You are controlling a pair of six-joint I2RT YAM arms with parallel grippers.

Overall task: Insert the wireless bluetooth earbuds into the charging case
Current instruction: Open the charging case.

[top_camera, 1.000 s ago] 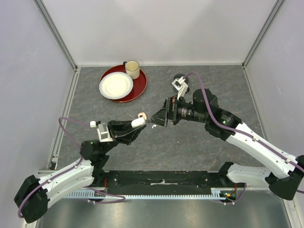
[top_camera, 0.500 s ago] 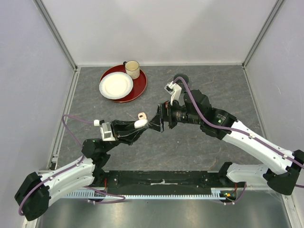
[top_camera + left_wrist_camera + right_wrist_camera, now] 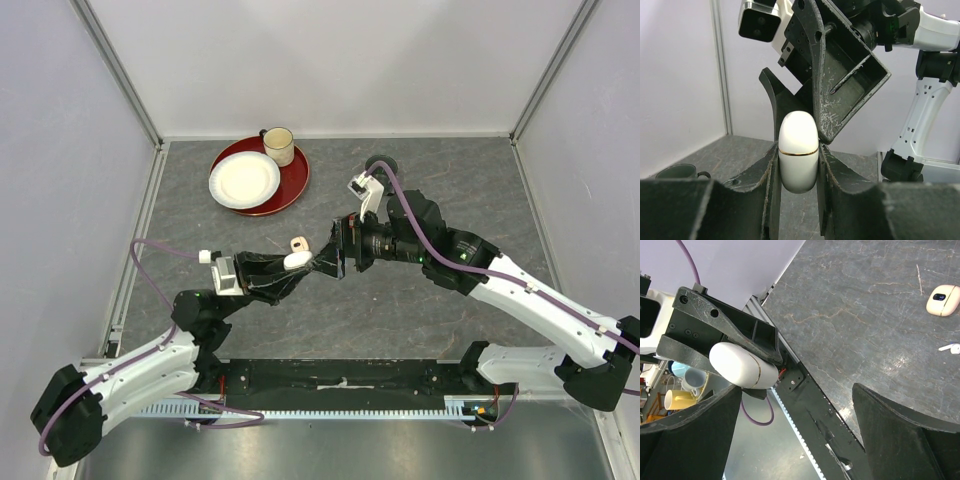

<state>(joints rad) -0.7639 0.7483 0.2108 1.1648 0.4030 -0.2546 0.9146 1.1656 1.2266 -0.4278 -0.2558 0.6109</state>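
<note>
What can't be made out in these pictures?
White case, left wrist view: shut, so its contents are hidden.
Earbud, right wrist view: tiny, cut by the right edge.
Peach case, top view: too small to show what is inside.

White charging case (image 3: 295, 261) between left jaws

arms (image 3: 140, 375): white shells, black joints | cables (image 3: 688, 262): purple | right claw (image 3: 328, 260): black, scratched
</note>
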